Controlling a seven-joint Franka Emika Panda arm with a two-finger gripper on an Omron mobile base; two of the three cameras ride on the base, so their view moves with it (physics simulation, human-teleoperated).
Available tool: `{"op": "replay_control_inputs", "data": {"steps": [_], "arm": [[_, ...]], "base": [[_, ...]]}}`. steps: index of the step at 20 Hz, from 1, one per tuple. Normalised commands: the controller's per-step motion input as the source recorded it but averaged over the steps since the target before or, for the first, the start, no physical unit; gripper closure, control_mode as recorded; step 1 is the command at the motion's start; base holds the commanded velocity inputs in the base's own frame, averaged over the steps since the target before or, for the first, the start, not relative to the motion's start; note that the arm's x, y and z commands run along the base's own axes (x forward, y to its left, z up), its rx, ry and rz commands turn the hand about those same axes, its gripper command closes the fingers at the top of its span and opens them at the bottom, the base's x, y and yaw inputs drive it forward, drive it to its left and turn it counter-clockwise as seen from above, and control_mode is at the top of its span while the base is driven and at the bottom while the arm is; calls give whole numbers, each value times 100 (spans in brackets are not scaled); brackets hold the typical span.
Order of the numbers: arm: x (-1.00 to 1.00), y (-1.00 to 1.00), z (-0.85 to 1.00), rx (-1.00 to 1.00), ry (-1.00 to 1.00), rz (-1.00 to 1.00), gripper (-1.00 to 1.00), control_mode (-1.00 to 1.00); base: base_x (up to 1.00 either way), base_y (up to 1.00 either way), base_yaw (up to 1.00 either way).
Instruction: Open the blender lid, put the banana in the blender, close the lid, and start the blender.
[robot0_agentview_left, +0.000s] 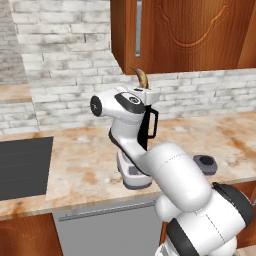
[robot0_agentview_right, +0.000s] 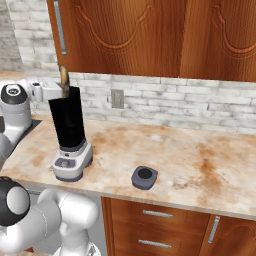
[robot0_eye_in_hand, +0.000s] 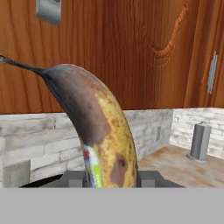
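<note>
One small curved brownish-yellow banana with dark tips is clamped between the two dark fingers of the claw, which press on its lower end from either side. The fruit stands nearly upright above the claw in the hand view, its thin dark stem pointing away. In the left base view its tip pokes up just over the hand. Directly beside the claw stands the tall black jar of the blender on its light grey base with a round front dial; the banana sits right at the open top of the jar, though whether it is partly inside cannot be told. The dark grey rounded-square blender lid lies flat on the marbled beige counter, well apart from the claw, lower down and off to the jar's side.
</note>
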Motion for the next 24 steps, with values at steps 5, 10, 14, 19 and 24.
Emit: {"op": "replay_control_inputs", "data": {"steps": [5,10,14,19,24], "arm": [[0,7,-26,-1,10,1,100,-100],[-4,9,-28,-3,11,1,-100,-100],[-13,5,-27,-3,8,0,-100,-100],[-17,1,0,-1,0,0,-100,-100],[-20,0,35,0,-10,0,-100,-100]], "base": [[0,0,0],[0,0,0],[0,0,0],[0,0,0],[0,0,0]]}}
